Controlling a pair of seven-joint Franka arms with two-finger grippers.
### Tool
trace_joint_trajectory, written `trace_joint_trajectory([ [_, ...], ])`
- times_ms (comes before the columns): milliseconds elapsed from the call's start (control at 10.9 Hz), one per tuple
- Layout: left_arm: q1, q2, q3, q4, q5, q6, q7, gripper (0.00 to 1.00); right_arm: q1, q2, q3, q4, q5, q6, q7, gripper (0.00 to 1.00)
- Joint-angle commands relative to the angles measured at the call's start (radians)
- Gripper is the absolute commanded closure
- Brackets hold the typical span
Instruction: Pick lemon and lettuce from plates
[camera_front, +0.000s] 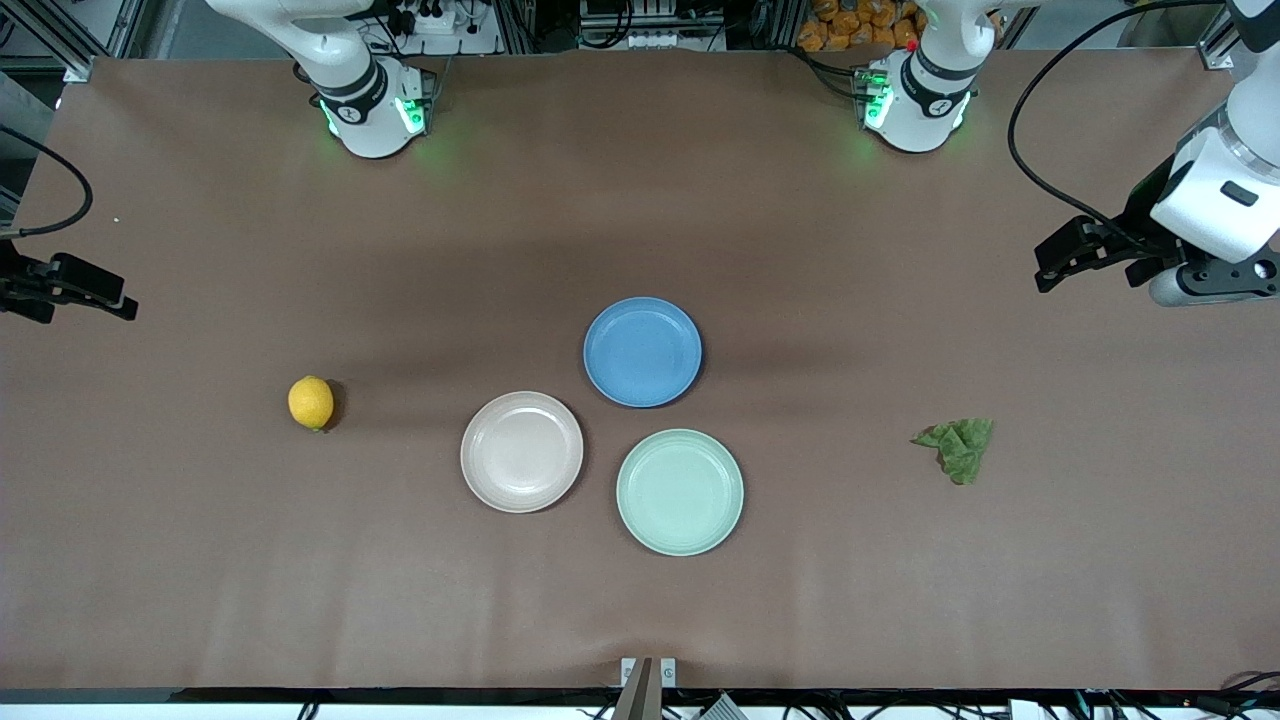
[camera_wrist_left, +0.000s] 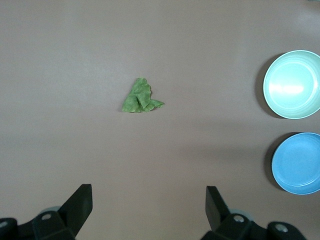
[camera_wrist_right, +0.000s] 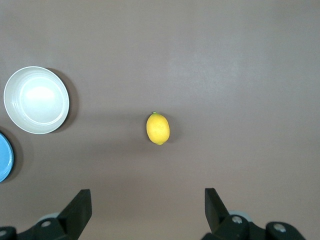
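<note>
Lemon (camera_front: 311, 402) and lettuce (camera_front: 957, 448) both lie on the bare table (camera_front: 200, 560), not on any dish — the lemon toward the right arm's end, the lettuce toward the left arm's end, each well apart from the cluster of plates in the middle. The beige-pink plate (camera_front: 521, 451) and the mint-green plate (camera_front: 680, 491) sit empty, nearly touching, with a blue plate (camera_front: 642, 351) farther from the front camera, close to both. So the pictures disagree with the task wording: nothing remains on the plates to lift.

The left gripper (camera_front: 1062, 258) hangs high over the table's edge at its own end, fingers spread wide and holding nothing; its wrist view looks straight down on the lettuce. The right gripper (camera_wrist_right: 147, 212) hangs at its own end, likewise wide open and empty, with the lemon centred below its camera. That placement suggests each arm is parked above its own item — either withdrawn after setting it down or poised to descend.

Nothing stands in the way: open cloth surrounds both items, and the plates are too distant to hinder either approach.
</note>
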Motion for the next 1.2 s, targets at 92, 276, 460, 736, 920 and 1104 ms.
trace_joint_trajectory([
  [92,-0.013,-0.003,0.008,-0.001,0.042,-0.003,0.002,0.00,0.006,-0.032,-0.012,-0.028,0.003,-0.005,0.014,0.00],
  [276,-0.003,-0.008,0.011,0.007,0.074,-0.006,0.005,0.00,0.009,-0.032,-0.012,-0.027,0.003,-0.019,0.012,0.00],
  [460,-0.002,-0.009,0.017,0.012,0.073,-0.015,0.008,0.00,0.008,-0.027,-0.010,-0.027,0.002,-0.017,0.009,0.00],
  [736,-0.002,-0.011,0.011,0.013,0.061,-0.029,0.008,0.00,0.006,-0.027,-0.010,-0.024,0.003,-0.019,0.011,0.00],
  [920,-0.004,-0.012,0.006,0.012,0.057,-0.067,0.011,0.00,0.005,-0.026,-0.010,-0.021,0.003,-0.019,0.014,0.00],
  [1104,-0.006,-0.012,0.005,0.013,0.056,-0.076,0.012,0.00,0.005,-0.026,-0.010,-0.021,0.003,-0.019,0.014,0.00],
])
